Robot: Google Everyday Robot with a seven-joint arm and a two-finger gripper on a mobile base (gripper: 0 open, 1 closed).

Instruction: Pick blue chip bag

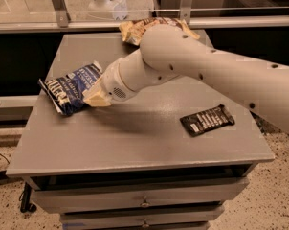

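Observation:
The blue chip bag [68,87], dark navy with white lettering, lies crumpled near the left edge of the grey table [135,143]. My gripper [95,97], cream-coloured at the end of the thick white arm, is pressed against the bag's right edge, low over the table top. The arm reaches in from the right and hides only a little of the bag's right end.
A yellow-and-brown chip bag [135,30] lies at the table's back edge, partly behind my arm. A black bar wrapper [207,120] lies at the right front. Drawers sit under the table top. A glass railing runs behind the table.

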